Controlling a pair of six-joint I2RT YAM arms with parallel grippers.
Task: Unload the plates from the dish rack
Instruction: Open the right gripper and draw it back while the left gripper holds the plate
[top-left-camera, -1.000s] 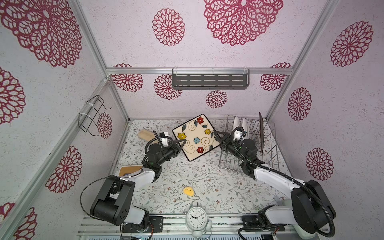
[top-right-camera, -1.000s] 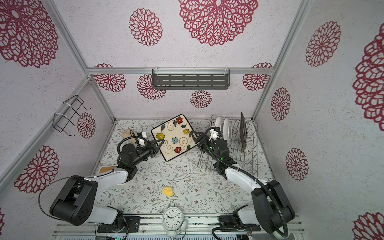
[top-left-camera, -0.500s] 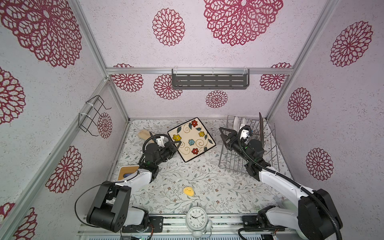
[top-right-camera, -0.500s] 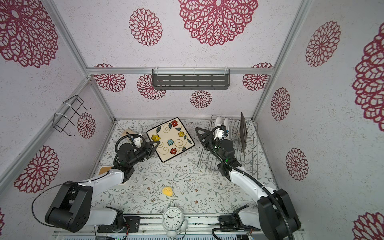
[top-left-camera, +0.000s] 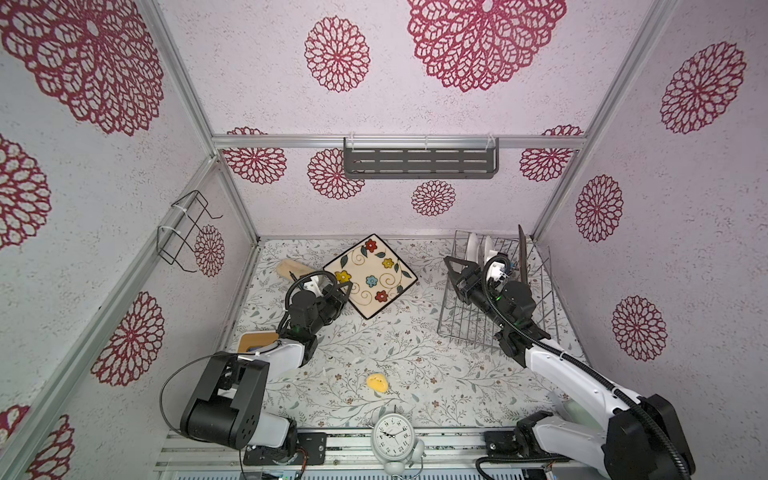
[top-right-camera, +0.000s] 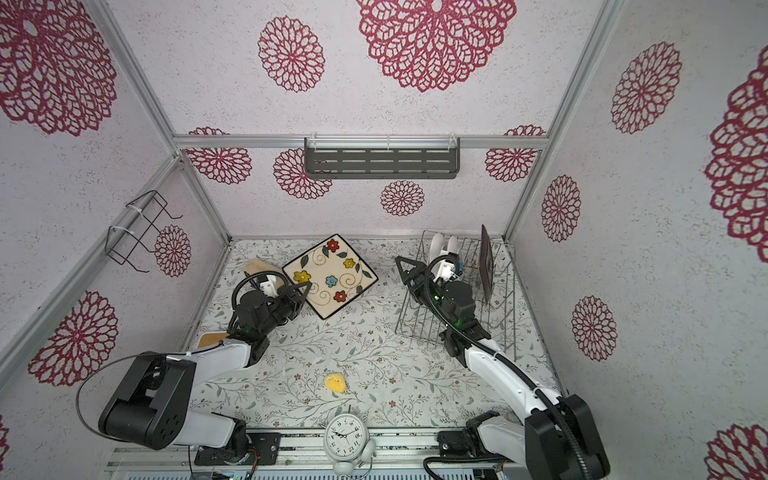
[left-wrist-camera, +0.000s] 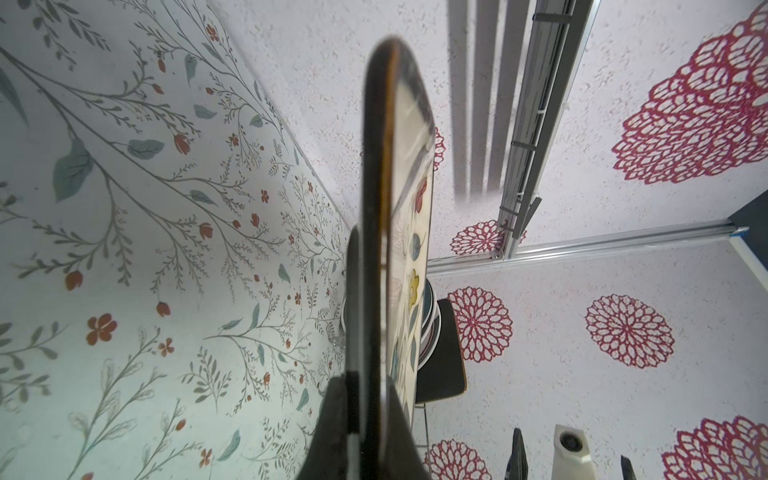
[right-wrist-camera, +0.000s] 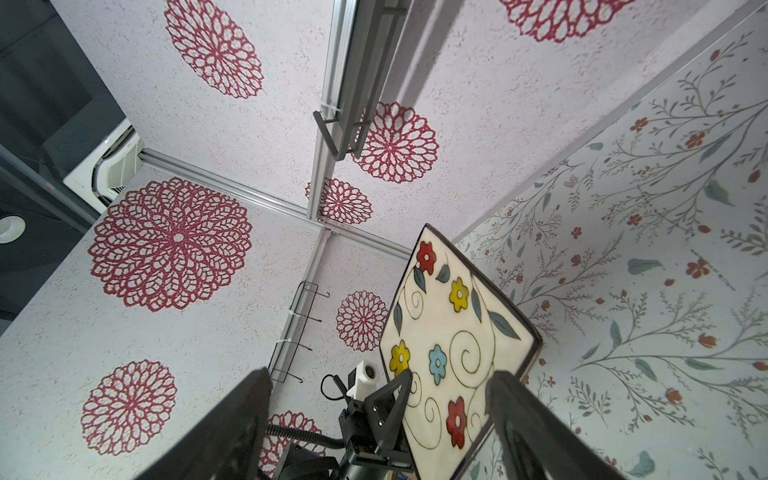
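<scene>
Leaf-and-flower paper covers the bench (top-left-camera: 415, 357), and the dish rack (top-left-camera: 465, 328) sits at its back right corner. Left of the rack and out of it, the flowered square plate (top-left-camera: 370, 276) is carried by the left hand (top-left-camera: 347, 289), which is clenched on the plate's near left edge. The left wrist view shows that plate (left-wrist-camera: 386, 232) edge-on between the jaws. From the hand the plate reaches away toward the back wall and the right, face up and somewhat tilted. Whether its far corner touches the bench I cannot tell.

The right hand (top-left-camera: 452, 274) is released, its jaws spread wide and empty. It hangs over the rack's left edge and points at the flowered plate, which its wrist view shows beyond its fingers (right-wrist-camera: 232, 428), apart from them. The set-down therefore looks like the left arm's job alone.

At the rack's far end stand two round white plates (top-left-camera: 473, 249) and a dark square plate (top-left-camera: 521, 259), all on edge. They lie behind and to the right of the right hand, much the nearer arm. It would likely have to turn back toward them and come down along their upright rims.
</scene>
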